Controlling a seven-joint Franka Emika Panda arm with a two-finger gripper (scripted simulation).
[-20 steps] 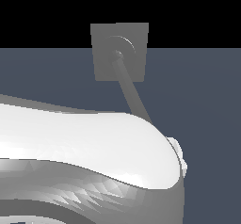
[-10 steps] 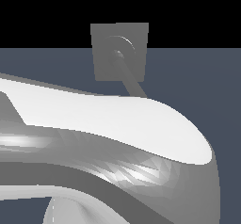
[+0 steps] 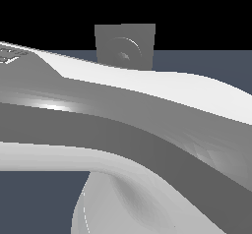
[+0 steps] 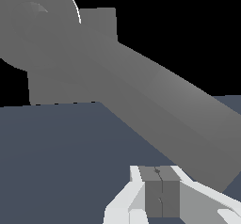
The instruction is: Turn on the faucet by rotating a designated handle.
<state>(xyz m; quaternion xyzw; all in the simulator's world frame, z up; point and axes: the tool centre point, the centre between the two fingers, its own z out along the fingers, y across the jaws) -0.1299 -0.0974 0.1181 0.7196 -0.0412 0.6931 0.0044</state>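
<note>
Arm pose: the glossy white-and-grey rounded robot arm [image 3: 147,130] sweeps across most of the exterior view, hiding everything below the block. Tool [image 4: 161,197]: the two grey finger pads meet along a thin seam, nothing between them, so it is closed and empty. The long, narrow matte grey handle bar [image 4: 164,110] lies just ahead of the tool, apart from it. Beyond stands the matte grey square faucet block [image 3: 125,46] with its raised circular ring [image 3: 125,51].
</note>
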